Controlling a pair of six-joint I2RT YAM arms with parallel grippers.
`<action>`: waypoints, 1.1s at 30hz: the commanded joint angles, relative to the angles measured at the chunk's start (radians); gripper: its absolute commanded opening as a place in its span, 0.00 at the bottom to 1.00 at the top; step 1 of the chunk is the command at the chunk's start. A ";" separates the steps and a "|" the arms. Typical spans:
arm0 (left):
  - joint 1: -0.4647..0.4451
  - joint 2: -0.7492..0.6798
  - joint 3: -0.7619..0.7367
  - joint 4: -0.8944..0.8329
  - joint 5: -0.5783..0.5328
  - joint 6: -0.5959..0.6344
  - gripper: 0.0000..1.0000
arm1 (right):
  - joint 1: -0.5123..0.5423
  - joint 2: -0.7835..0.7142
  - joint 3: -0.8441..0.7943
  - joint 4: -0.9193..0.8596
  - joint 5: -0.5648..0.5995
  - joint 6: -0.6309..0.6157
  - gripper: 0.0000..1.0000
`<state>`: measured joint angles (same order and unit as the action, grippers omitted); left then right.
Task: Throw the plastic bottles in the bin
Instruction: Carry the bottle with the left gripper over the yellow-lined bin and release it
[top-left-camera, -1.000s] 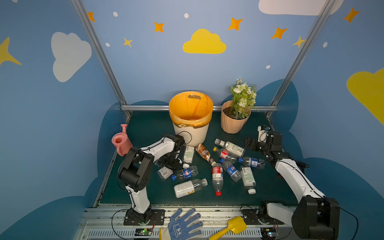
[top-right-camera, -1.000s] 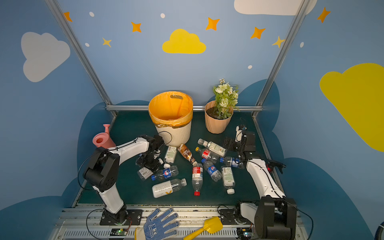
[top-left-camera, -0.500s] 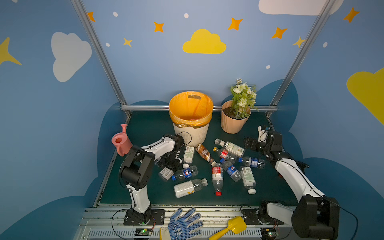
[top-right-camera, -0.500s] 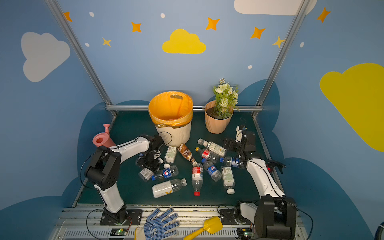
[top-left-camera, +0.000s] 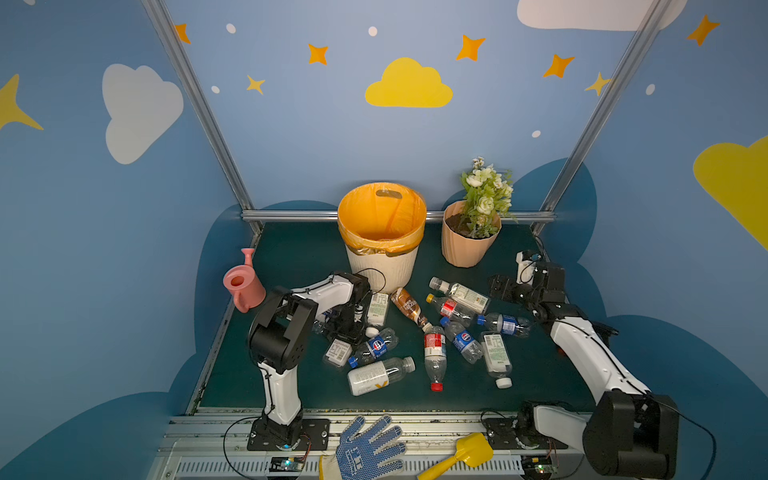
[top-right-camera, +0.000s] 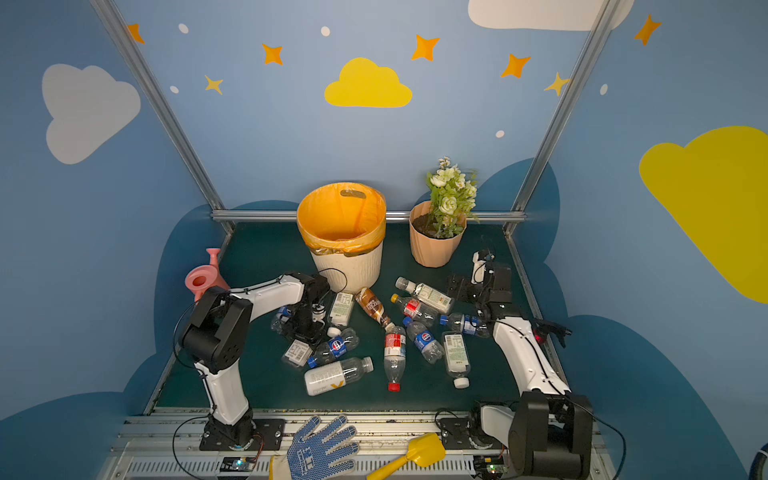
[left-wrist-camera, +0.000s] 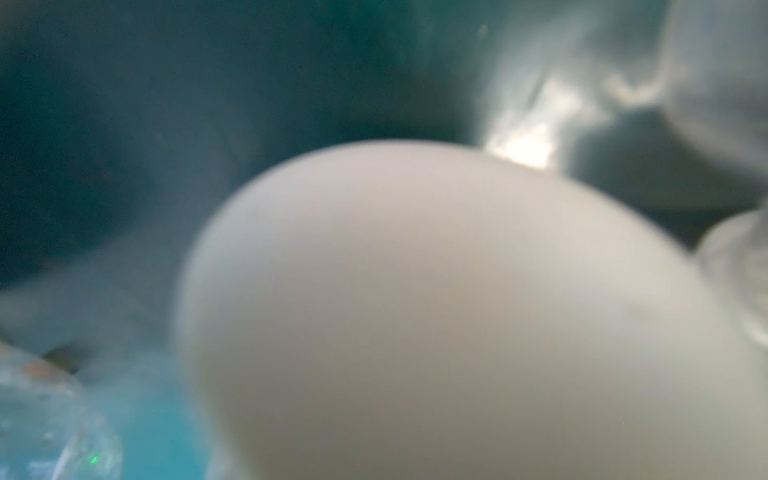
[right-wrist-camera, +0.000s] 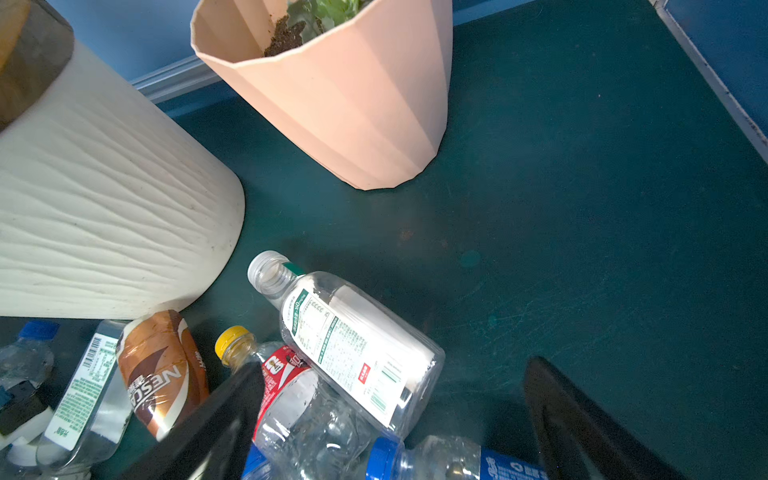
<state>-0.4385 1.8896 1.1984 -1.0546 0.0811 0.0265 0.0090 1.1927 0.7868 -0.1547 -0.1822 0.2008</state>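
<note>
Several plastic bottles lie on the green mat in front of the bin (top-left-camera: 382, 266), which is cream-white with an orange bag. My left gripper (top-left-camera: 345, 328) points down into the left cluster, beside a white-labelled bottle (top-left-camera: 378, 309) and a barcode-labelled one (top-left-camera: 338, 351). Its jaws are hidden; the left wrist view shows only a blurred white rounded shape (left-wrist-camera: 436, 311). My right gripper (right-wrist-camera: 399, 415) is open over a white-labelled bottle (right-wrist-camera: 357, 345), a red-labelled yellow-capped bottle (right-wrist-camera: 291, 386) and a blue-capped bottle (right-wrist-camera: 449, 461). In both top views it sits by the right cluster (top-right-camera: 459, 286).
A peach flowerpot (top-left-camera: 467, 245) stands right of the bin and a pink watering can (top-left-camera: 243, 286) at the mat's left edge. A blue glove (top-left-camera: 368, 449) and a yellow scoop (top-left-camera: 465, 455) lie on the front rail. A Nescafe bottle (right-wrist-camera: 162, 374) lies by the bin's base.
My left gripper has sunk a little lower among the bottles by the bin, and the barcode-labelled bottle has shifted slightly. The right arm has not moved.
</note>
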 joint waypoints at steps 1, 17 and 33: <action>0.006 -0.034 0.012 -0.019 -0.010 -0.014 0.66 | -0.003 0.011 0.013 -0.002 -0.015 -0.005 0.96; -0.006 -0.251 0.081 -0.081 -0.026 -0.100 0.52 | -0.003 0.005 0.015 -0.001 -0.017 -0.004 0.96; 0.007 -0.766 0.231 0.221 -0.240 -0.146 0.46 | -0.004 -0.018 0.033 0.004 -0.045 0.007 0.96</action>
<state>-0.4339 1.1904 1.3956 -0.9867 -0.0772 -0.1501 0.0090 1.1995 0.7868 -0.1539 -0.2127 0.2047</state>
